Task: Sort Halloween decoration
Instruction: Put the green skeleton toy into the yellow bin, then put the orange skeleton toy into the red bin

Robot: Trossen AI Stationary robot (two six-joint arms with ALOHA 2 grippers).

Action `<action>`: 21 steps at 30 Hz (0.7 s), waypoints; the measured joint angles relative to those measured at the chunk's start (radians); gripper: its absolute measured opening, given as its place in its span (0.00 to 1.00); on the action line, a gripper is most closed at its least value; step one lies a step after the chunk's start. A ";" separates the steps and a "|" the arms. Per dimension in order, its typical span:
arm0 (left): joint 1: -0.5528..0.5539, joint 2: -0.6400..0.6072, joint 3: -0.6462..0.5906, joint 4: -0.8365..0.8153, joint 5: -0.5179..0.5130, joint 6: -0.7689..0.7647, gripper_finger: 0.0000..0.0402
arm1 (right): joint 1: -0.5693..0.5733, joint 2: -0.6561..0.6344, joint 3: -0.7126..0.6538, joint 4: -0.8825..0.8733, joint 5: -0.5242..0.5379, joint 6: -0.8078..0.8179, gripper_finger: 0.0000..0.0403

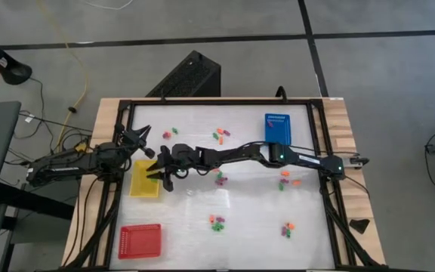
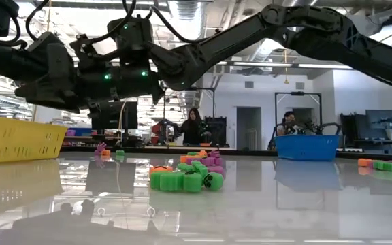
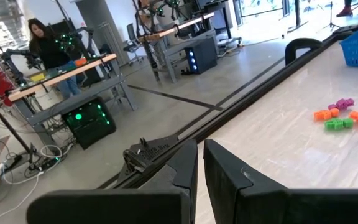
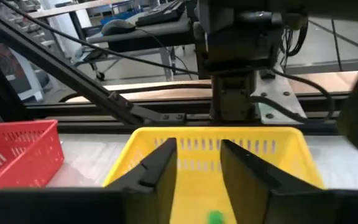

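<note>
green pieces (image 2: 182, 181) lie nearest at lower centre, while the right hand (image 4: 196, 163), released, hovers over the yellow tray (image 4: 278, 142), seemingly dropping a green piece (image 4: 215, 217); left hand (image 3: 201, 163) clenched.

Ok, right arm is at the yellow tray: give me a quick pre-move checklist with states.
1. Right gripper over yellow tray: ok.
2. Its jaws open, nothing between them: ok.
3. Green piece inside the tray below: ok.
4. Whether the piece has come to rest: cannot tell.
5. Left gripper shut, empty, at the table's left edge: ok.
6. Loose pieces left on the table to sort: ok.
</note>
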 joint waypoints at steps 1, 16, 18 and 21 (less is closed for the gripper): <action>0.000 0.000 0.000 0.000 0.000 0.000 0.04 | -0.003 -0.001 0.000 -0.002 -0.001 0.000 0.44; 0.000 0.000 0.000 0.000 0.000 0.000 0.04 | -0.189 -0.324 0.000 -1.220 -0.175 -0.299 0.55; 0.000 0.000 0.000 0.000 -0.001 0.000 0.04 | -0.217 -0.337 0.000 -1.264 -0.138 -0.302 0.54; 0.000 0.000 0.000 0.000 0.000 0.000 0.04 | -0.258 -0.340 -0.007 -1.247 -0.070 -0.261 0.53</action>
